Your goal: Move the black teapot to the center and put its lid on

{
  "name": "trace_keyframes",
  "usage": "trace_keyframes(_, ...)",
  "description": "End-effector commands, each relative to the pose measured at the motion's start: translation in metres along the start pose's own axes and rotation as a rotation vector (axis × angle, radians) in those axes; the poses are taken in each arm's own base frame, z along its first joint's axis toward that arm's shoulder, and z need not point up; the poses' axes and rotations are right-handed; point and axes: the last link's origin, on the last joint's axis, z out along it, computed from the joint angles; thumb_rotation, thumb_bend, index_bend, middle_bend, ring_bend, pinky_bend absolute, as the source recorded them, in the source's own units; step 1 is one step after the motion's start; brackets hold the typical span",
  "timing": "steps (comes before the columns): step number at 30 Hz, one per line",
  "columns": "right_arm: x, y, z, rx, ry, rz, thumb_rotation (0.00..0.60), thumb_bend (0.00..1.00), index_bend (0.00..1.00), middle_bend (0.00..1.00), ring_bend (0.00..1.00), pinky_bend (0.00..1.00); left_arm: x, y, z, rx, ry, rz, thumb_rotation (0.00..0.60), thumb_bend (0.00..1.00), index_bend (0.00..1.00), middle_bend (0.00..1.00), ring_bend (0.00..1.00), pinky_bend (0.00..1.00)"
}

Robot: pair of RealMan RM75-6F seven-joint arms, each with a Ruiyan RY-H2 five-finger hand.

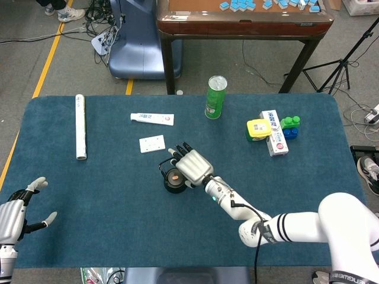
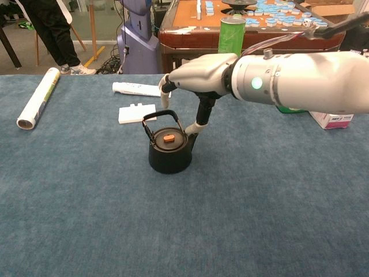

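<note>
Blue felt tabletop (image 2: 86, 219) carries the black metal teapot (image 2: 169, 154), lid (image 2: 168, 139) seated; right hand (image 2: 199, 78) hovers above it, fingers spread, gripping nothing.

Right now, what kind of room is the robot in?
Probably a robot test lab or workshop, not a home kitchen. The blue-covered table holds unrelated items for practice, cables lie on the bare floor, and a mahjong table stands behind.

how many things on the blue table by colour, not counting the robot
black: 1, teapot
white: 4, roll, tube, flat block, box
green: 2, can, small green item
yellow: 1, container
blue: 1, small blue item
total: 9
</note>
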Motion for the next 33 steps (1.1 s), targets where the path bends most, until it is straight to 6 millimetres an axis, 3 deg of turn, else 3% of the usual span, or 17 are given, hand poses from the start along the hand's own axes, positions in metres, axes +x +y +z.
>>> trace_keyframes(1, 0.000, 0.014, -0.019, -0.025, 0.020, 0.013, 0.600, 0.27, 0.26, 0.09, 0.00, 0.00, 0.001, 0.000, 0.001, 0.001, 0.002, 0.001, 0.600, 0.19, 0.15, 0.24, 0.27, 0.18)
trace_keyframes(7, -0.002, 0.045, -0.061, -0.115, 0.067, 0.034, 0.600, 0.27, 0.26, 0.13, 0.00, 0.00, 0.003, 0.000, 0.007, -0.002, 0.015, 0.004, 0.600, 0.19, 0.15, 0.24, 0.27, 0.18)
trace_keyframes(15, -0.025, 0.083, -0.125, -0.281, 0.077, 0.051, 0.600, 0.27, 0.25, 0.16, 0.00, 0.03, 0.000, 0.003, 0.015, -0.019, 0.020, 0.019, 0.600, 0.19, 0.15, 0.24, 0.27, 0.18)
trace_keyframes(24, -0.044, 0.123, -0.213, -0.523, 0.176, 0.067, 0.600, 0.28, 0.23, 0.14, 0.00, 0.05, -0.006, 0.009, 0.021, -0.049, 0.024, 0.041, 0.600, 0.19, 0.15, 0.24, 0.27, 0.18)
trace_keyframes(33, -0.058, 0.143, -0.288, -0.713, 0.199, 0.053, 0.600, 0.28, 0.22, 0.14, 0.00, 0.05, -0.009, 0.013, 0.024, -0.068, 0.042, 0.061, 0.600, 0.19, 0.15, 0.24, 0.27, 0.18)
